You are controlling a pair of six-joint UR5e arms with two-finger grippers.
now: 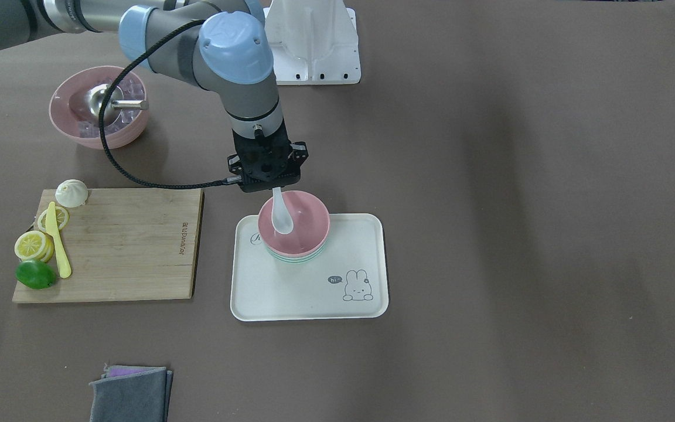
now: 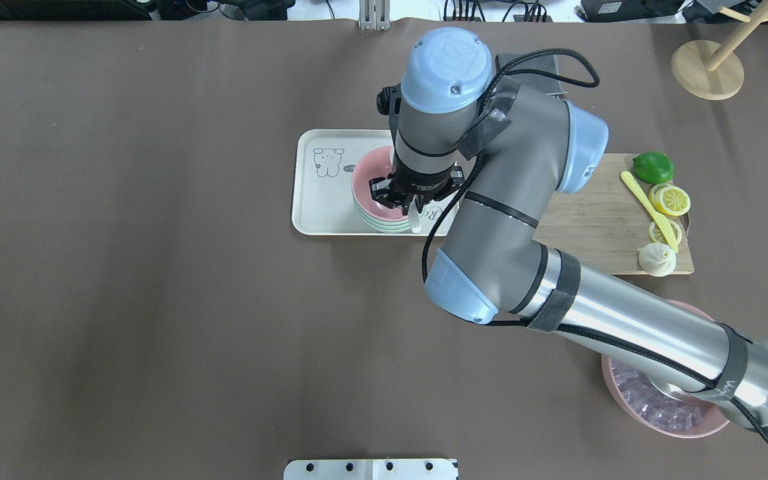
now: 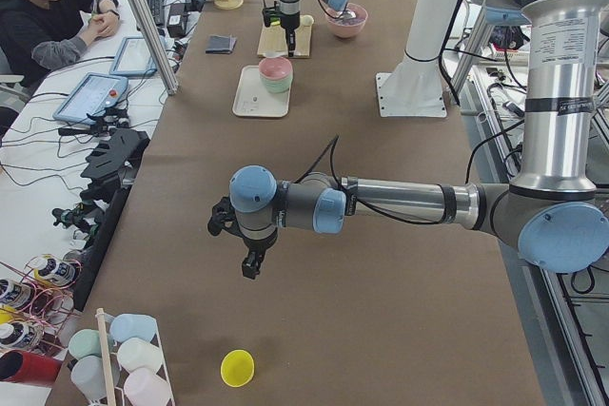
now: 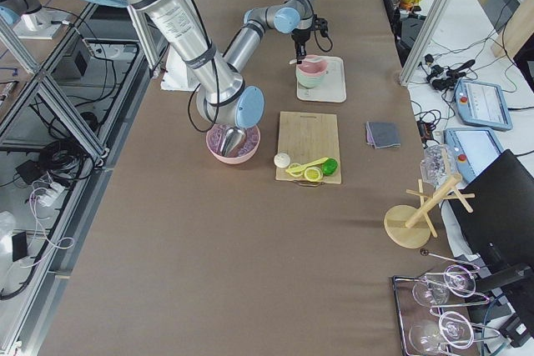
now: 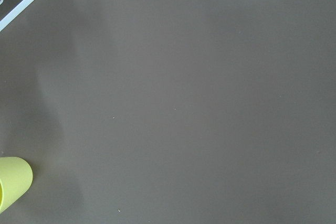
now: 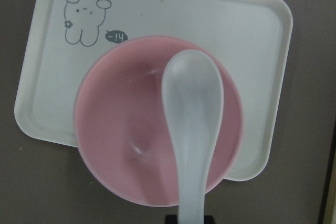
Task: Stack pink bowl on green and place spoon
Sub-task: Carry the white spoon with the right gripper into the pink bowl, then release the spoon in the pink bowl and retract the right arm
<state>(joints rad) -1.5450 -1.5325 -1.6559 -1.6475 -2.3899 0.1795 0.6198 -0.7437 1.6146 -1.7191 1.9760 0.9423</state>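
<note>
A pink bowl (image 1: 305, 220) sits nested on a green bowl (image 1: 292, 258), whose rim only shows beneath it, on a white tray (image 1: 314, 293) with a rabbit drawing. My right gripper (image 1: 273, 186) is shut on the handle of a white spoon (image 1: 282, 215) and hangs it, scoop down, over the near-robot side of the pink bowl. In the right wrist view the spoon (image 6: 193, 124) lies across the pink bowl (image 6: 121, 145) above the tray (image 6: 210, 19). My left gripper (image 3: 249, 263) hovers over bare table far away; I cannot tell if it is open or shut.
A wooden cutting board (image 1: 132, 246) beside the tray holds lemon slices, a lime, a yellow knife and a bun. A large pink bowl (image 1: 100, 108) with ice and a metal scoop stands behind it. Grey cloths (image 1: 131, 395) lie at the front edge. A yellow cup (image 5: 13, 179) lies near the left arm.
</note>
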